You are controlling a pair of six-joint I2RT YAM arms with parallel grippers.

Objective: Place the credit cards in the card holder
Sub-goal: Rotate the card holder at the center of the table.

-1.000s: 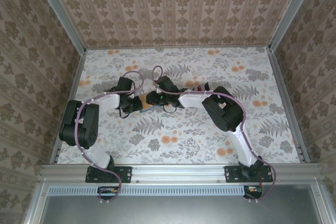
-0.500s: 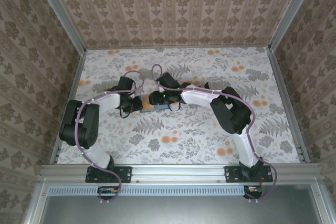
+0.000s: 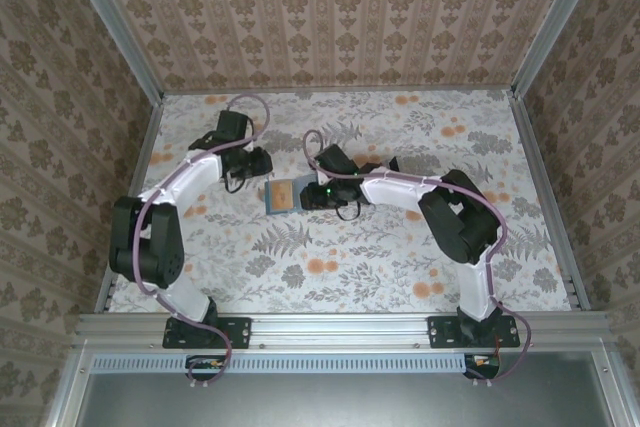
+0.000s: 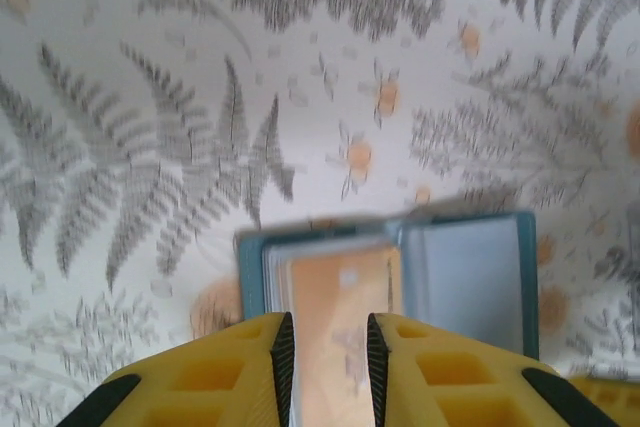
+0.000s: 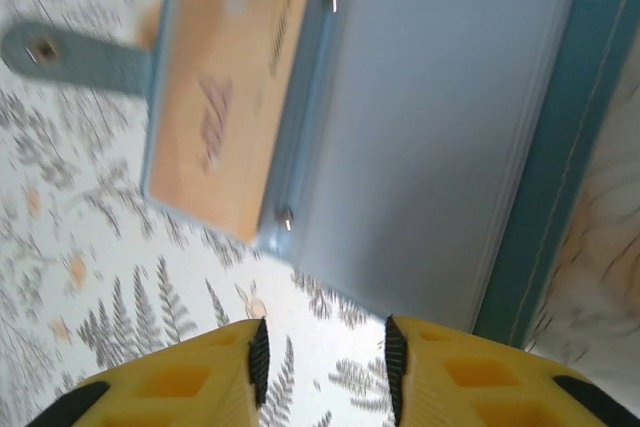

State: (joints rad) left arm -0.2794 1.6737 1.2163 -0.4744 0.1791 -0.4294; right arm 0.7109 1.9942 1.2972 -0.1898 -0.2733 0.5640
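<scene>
Near the middle of the desk (image 3: pixel 400 257), the card holder (image 3: pixel 277 197) lies opened flat, inside face up. Its left half has a pocket holding a tan-orange rectangle (image 4: pixel 340 297) with a small pale square and a darker mark on it. Whether that is a card or the lining is hard to tell, since both wrist views are blurred. Its right half is a bare grey-blue panel (image 4: pixel 465 282) inside a teal border. A short teal strap (image 5: pixel 70 55) sticks out from the tan side.

From above, the holder's right half is hidden under the right arm. In the left wrist view its near edge is cut off behind the fingers. The opened holder's long axis runs left to right across the desk, with the fold crossing it.

The right fingers (image 5: pixel 200 387) hang over the near edge of the holder's right half, slightly apart and grasping nothing. The left fingers (image 4: pixel 430 372) hover near its far left corner with a narrow gap between them, also empty.
</scene>
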